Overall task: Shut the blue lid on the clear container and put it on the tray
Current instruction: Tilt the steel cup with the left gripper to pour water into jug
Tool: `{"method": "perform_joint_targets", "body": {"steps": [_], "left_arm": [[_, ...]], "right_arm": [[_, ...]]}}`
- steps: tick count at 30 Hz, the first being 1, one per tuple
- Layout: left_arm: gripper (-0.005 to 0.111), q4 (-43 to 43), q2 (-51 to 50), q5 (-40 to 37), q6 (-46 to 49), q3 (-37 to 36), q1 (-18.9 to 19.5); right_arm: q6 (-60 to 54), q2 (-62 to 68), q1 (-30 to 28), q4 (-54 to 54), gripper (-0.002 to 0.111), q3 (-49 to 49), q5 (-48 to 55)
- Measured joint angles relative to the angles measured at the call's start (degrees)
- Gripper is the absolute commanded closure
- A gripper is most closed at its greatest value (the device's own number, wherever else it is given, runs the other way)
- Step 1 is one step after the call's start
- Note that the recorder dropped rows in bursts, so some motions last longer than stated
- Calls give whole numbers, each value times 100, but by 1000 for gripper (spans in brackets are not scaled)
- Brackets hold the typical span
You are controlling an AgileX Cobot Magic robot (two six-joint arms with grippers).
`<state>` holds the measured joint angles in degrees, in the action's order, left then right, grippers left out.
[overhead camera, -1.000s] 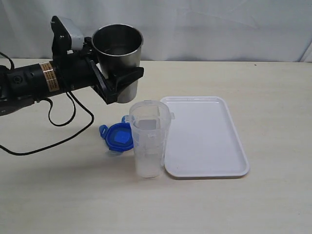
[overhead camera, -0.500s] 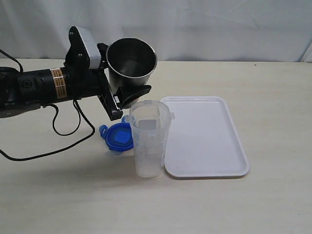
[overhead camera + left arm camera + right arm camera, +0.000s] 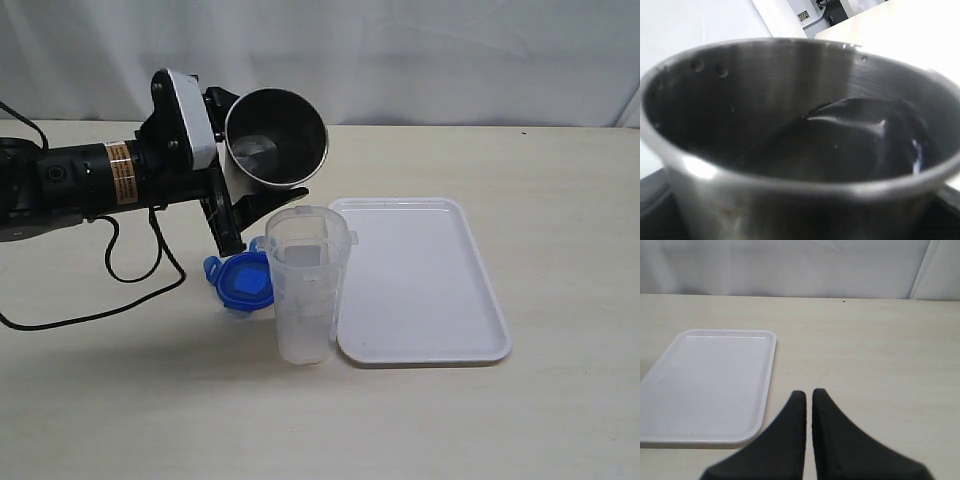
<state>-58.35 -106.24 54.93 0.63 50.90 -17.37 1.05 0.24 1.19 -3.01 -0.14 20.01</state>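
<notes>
Beige tabletop (image 3: 560, 400): left end effector (image 3: 262, 147) grasps tilted, possibly wet steel cup (image 3: 288, 125) near the clear container (image 3: 305, 300); right end effector (image 3: 809, 400) clenched.

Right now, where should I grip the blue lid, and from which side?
Probably from above, pinching the lid at the flap jutting toward the left arm's side. It lies flat on the table, and the container stands close by its other side, hiding that edge. The left gripper is holding the cup.
</notes>
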Motion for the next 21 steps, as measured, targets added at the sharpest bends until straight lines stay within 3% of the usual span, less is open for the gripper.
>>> {"method": "perform_joint_targets", "body": {"steps": [21], "left_arm": [[107,13,0,0,1017,0,0]], "right_arm": [[0,0,0,0,104,0,0]]}}
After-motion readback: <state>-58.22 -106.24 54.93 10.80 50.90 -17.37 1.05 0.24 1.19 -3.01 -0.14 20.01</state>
